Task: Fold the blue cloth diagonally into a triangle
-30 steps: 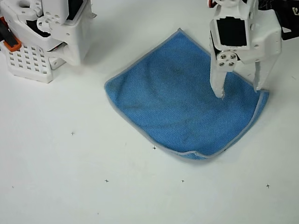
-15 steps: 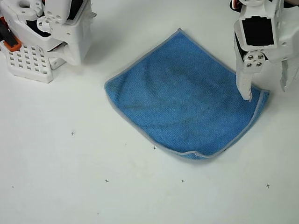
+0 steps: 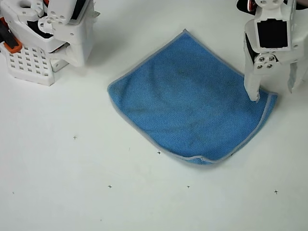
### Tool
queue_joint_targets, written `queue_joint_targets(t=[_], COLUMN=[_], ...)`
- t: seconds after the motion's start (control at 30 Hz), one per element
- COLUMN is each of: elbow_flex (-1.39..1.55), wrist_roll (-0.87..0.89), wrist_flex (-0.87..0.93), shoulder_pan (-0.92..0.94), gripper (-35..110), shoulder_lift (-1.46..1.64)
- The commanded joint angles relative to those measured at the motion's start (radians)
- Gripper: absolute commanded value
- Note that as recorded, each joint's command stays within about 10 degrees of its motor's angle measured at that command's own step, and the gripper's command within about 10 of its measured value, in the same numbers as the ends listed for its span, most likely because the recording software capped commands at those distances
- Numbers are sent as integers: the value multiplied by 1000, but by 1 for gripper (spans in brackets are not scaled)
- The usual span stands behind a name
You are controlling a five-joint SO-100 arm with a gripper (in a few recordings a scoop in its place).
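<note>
From overhead I count one square blue textured microfibre cloth (image 3: 190,98) with a pale grey stitched border, one white two-fingered claw (image 3: 273,95) of mine, and one white plastic arm base (image 3: 45,33) with a gridded block and an orange part, all on a white table (image 3: 72,183) dotted with small black cross marks.

The cloth lies flat on the table, turned like a diamond, well to the right of that base. Its top corner is sharp and points up; its lower edge curls slightly where the grey border lifts into a small wave. The weave looks darker in patches near the middle.

My claw hangs over the cloth's right corner, pointing down. My fingers stand spread apart, holding nothing: the left fingertip (image 3: 253,96) sits over the blue fabric just inside the corner, though I cannot tell whether it presses it, and the other finger (image 3: 293,82) is beyond the cloth's edge, over bare table.
</note>
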Motion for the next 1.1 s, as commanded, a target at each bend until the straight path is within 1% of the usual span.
queue_joint_targets(t=[0.0,0.43,0.67,0.8,0.9,0.97,1.0,1.07], elbow_flex=[-81,-81,-147,-274,-325,-327,-301,-147], wrist_roll=[3,34,35,34,34,74,107,126], wrist_flex=[6,6,9,98,137,193,196,172], shoulder_pan=[-15,-37,-49,-57,-49,-44,-37,-25], gripper=[32,32,32,32,32,21,21,16], shoulder_lift=[25,-14,-81,-178,-183,-181,-164,-59])
